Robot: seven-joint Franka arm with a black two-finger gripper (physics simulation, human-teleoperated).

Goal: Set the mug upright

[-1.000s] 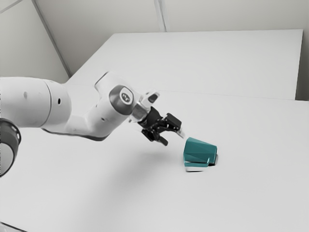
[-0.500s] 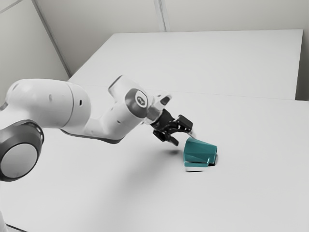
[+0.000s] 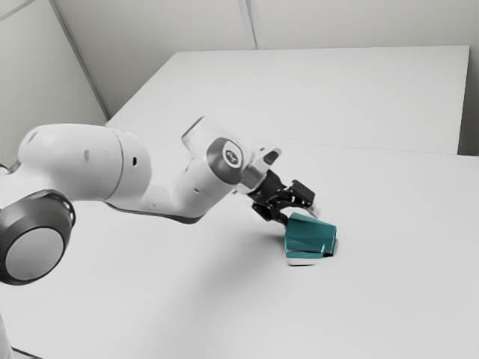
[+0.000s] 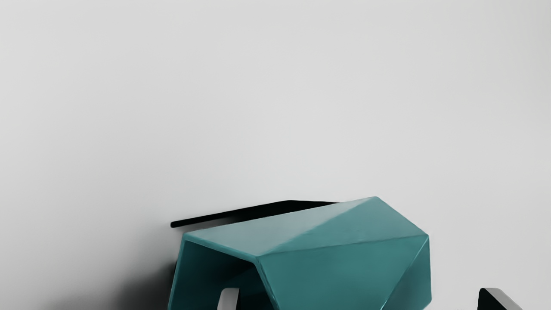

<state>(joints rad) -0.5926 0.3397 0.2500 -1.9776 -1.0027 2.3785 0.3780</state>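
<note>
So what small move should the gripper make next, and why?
I'd probably ease the open gripper slightly farther over the mug: it lies on its side, one fingertip by its open mouth, the other out past its base, so closing might then grip it.

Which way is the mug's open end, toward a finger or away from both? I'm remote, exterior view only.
Observer: Toward one. In the wrist view the mug lies on its side, and a fingertip shows in front of its open mouth. Can't tell whether it's inside.

Operator: And the other finger?

Observer: That fingertip is out past the closed end, with bare table showing between it and the mug.

Operator: So nothing gripped?

Observer: No. The fingers stand wide apart, and the mug's whole length from mouth to closed end shows between their tips.
</note>
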